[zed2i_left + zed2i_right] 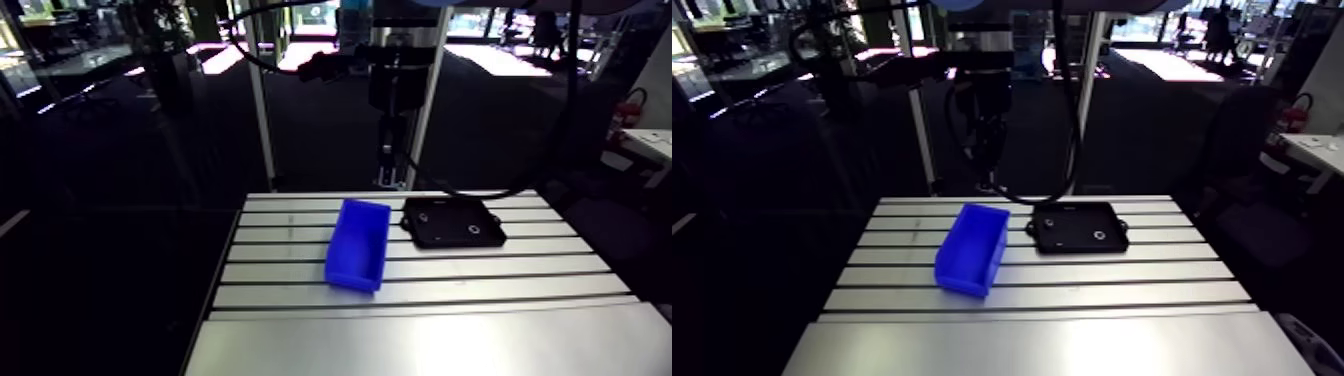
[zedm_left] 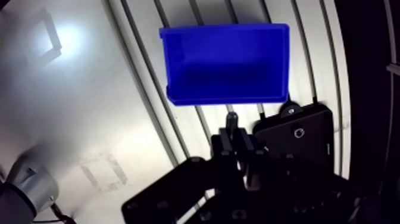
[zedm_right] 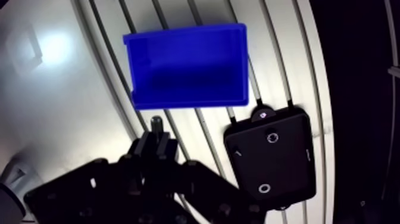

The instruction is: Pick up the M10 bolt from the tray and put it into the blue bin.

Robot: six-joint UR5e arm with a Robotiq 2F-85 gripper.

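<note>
As wrist view shows, jaws clamp bolt (image 3: 156, 123)

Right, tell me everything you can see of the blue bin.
The blue bin is an open-topped rectangular box, glossy plastic by its look. It stands upright on the slotted table, close beside the black tray without visibly touching it. Nothing shows inside it. The pincer, shut on the bolt, hangs just short of its long side.
</note>
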